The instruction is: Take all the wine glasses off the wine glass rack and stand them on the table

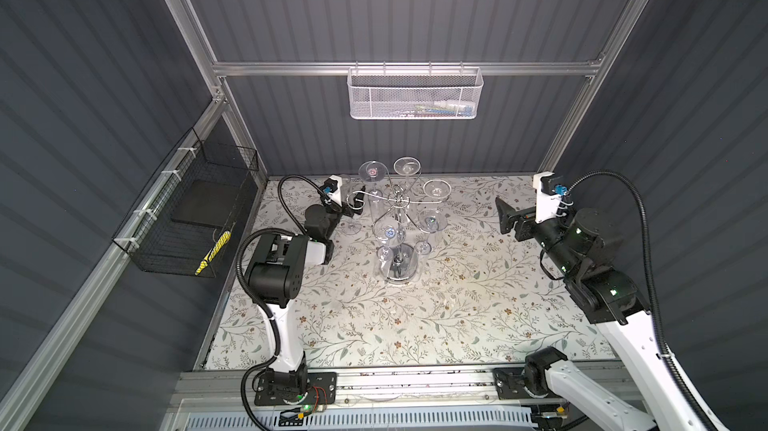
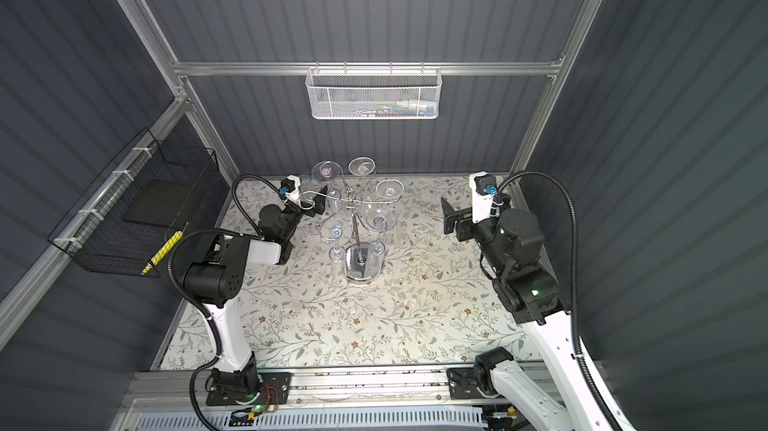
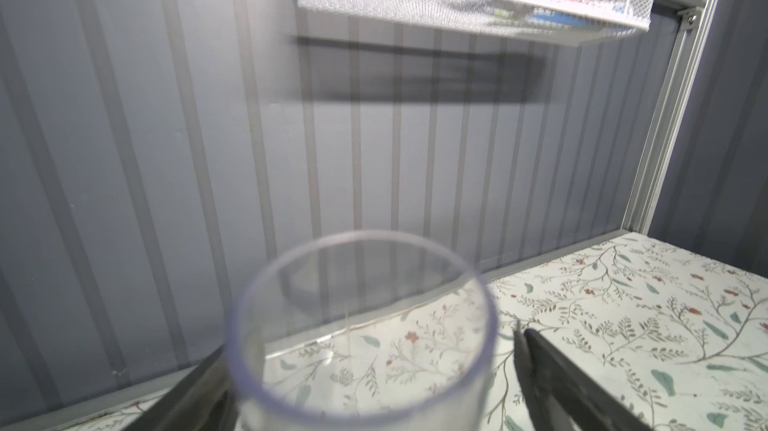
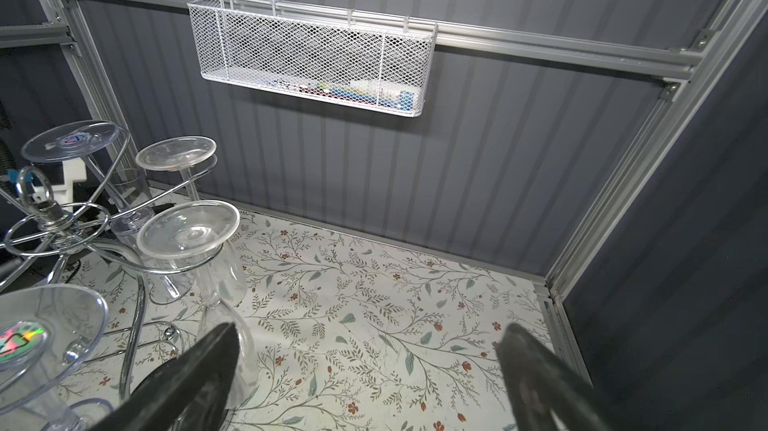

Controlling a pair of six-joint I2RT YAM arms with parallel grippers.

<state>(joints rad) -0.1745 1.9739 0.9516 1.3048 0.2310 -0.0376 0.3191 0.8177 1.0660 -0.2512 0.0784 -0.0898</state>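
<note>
The left end effector stands released around an upright wine glass beside the wine glass rack. The right end effector gapes empty.

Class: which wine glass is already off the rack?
The wine glass inside the open left gripper, rim up, left of the wine glass rack; the other five hang foot-up on its arms.

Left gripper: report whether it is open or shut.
Open. The left gripper shows dark fingers wide apart around the wine glass in its wrist view, a gap on one side.
</note>
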